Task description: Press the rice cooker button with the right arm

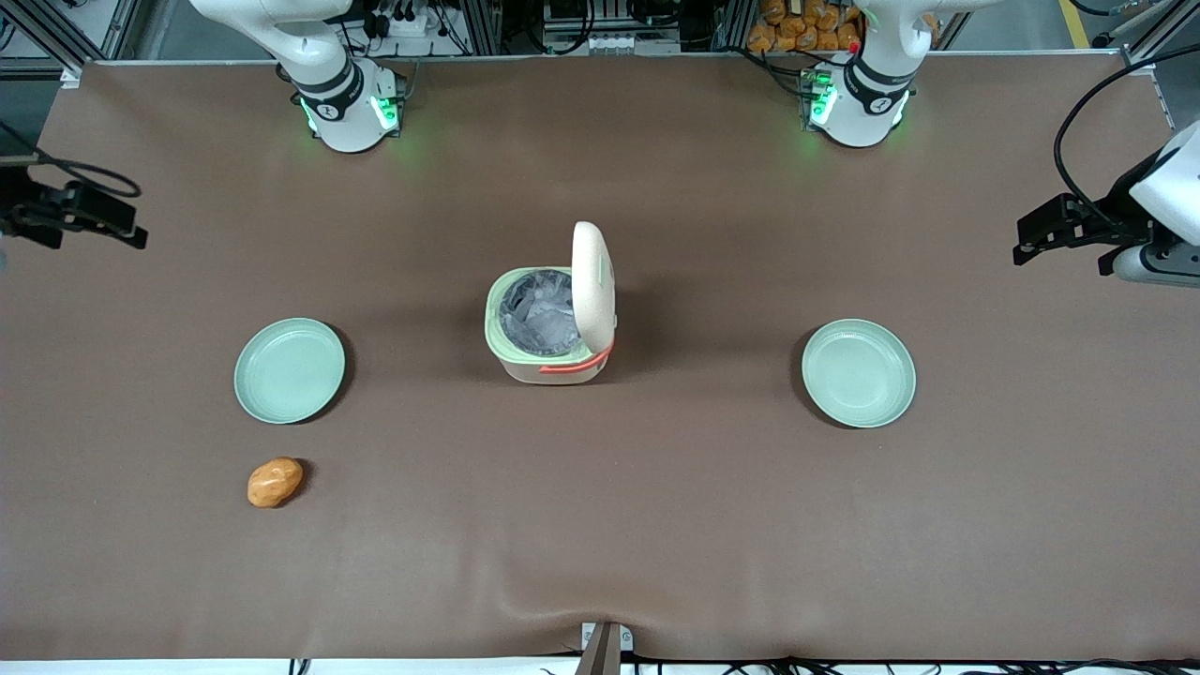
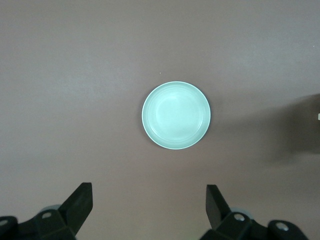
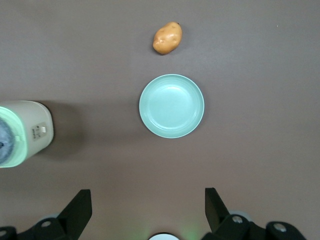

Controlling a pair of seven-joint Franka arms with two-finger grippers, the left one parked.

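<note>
The cream rice cooker stands at the middle of the table with its lid raised upright, the silvery inner pot showing, and a coral-red band low on its wall. It also shows in the right wrist view, with a small button panel on its cream wall. My right gripper hangs high at the working arm's end of the table, far from the cooker. In the right wrist view the gripper is open and empty above bare table.
A pale green plate lies between the gripper and the cooker. A potato lies nearer the front camera than that plate. A second green plate lies toward the parked arm's end.
</note>
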